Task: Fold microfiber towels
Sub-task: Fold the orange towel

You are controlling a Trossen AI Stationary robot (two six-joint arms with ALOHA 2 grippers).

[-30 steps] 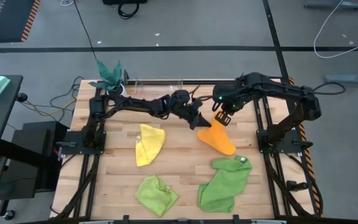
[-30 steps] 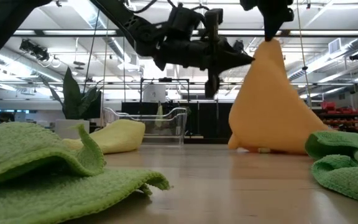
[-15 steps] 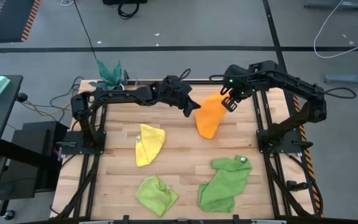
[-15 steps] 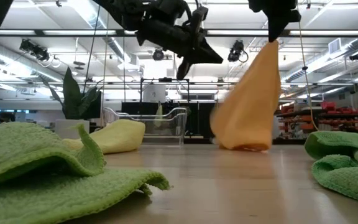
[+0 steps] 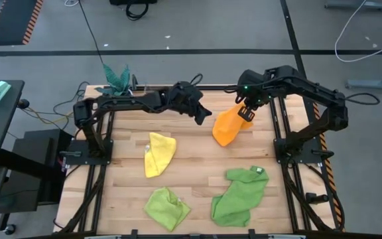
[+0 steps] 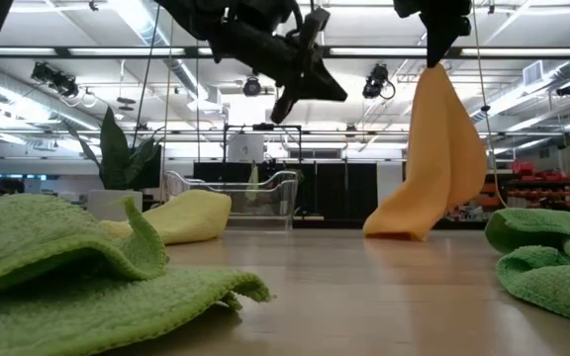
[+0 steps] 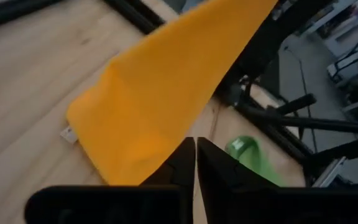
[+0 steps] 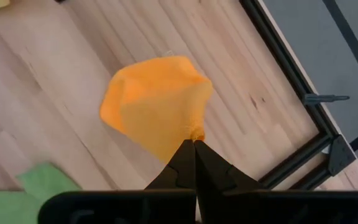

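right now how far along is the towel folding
Nothing looks folded yet. The yellow towel, lime green towel and larger green towel lie crumpled on the table. In hand: the right gripper pinches the orange towel by a corner, its lower end touching the wood. The left gripper hovers beside it, holding nothing. All four remain to fold.

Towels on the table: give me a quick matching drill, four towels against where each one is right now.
Things:
1. orange towel
2. yellow towel
3. lime green towel
4. mid-green towel

Places:
A. crumpled at the near edge on the right arm's side, white tag showing
B. hanging from the shut right gripper, bottom edge at the tabletop
C. bunched at the near edge on the left arm's side
D. lying mid-table on the left arm's side

Pairs: 1-B, 2-D, 3-C, 4-A
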